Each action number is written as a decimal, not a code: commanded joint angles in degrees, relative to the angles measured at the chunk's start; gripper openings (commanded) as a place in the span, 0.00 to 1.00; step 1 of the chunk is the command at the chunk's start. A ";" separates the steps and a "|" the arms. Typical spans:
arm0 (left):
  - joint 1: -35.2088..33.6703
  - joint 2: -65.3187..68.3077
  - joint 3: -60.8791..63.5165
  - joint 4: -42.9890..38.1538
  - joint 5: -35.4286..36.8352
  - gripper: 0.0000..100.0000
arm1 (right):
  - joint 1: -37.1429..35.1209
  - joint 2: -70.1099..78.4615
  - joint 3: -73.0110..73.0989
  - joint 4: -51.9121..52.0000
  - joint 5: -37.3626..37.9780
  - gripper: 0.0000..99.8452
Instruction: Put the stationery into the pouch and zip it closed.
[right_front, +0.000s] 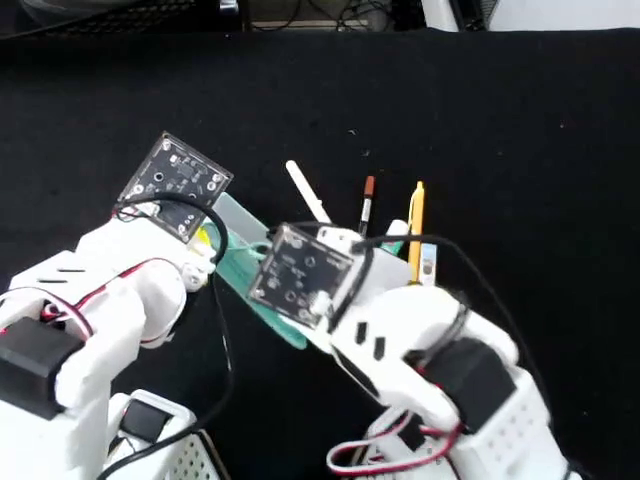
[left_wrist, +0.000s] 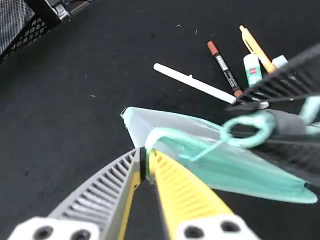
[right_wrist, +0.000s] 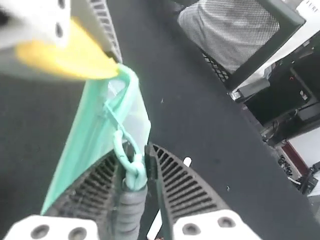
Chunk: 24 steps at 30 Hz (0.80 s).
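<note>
A mint-green translucent pouch (right_front: 238, 268) is held off the black cloth between my two arms. In the left wrist view my left gripper (left_wrist: 144, 159), grey and yellow, is shut on one corner of the pouch (left_wrist: 215, 162). My right gripper (right_wrist: 135, 154), with dark ribbed fingers, is shut on the green zipper pull loop (right_wrist: 131, 167) at the pouch's (right_wrist: 95, 135) top edge. Beyond the pouch a white pen (right_front: 308, 192), a brown pen (right_front: 367, 204), a yellow pen (right_front: 416, 225) and a small white tube (left_wrist: 252, 67) lie on the cloth.
Black cloth (right_front: 520, 120) covers the table up to its far edge. A dark mesh chair (right_wrist: 235, 30) stands off the table, behind the arms' work area. A cable from the left wrist hangs between the arm bodies.
</note>
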 joint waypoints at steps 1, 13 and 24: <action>0.13 0.35 1.98 0.09 0.35 0.03 | 1.32 -3.30 -0.13 1.93 0.35 0.01; -10.59 -4.13 2.07 2.46 5.01 0.03 | 12.13 -8.13 -0.22 0.44 0.18 0.01; -13.76 -5.19 6.55 2.37 5.01 0.03 | 10.90 -2.07 -0.31 -3.78 -0.09 0.01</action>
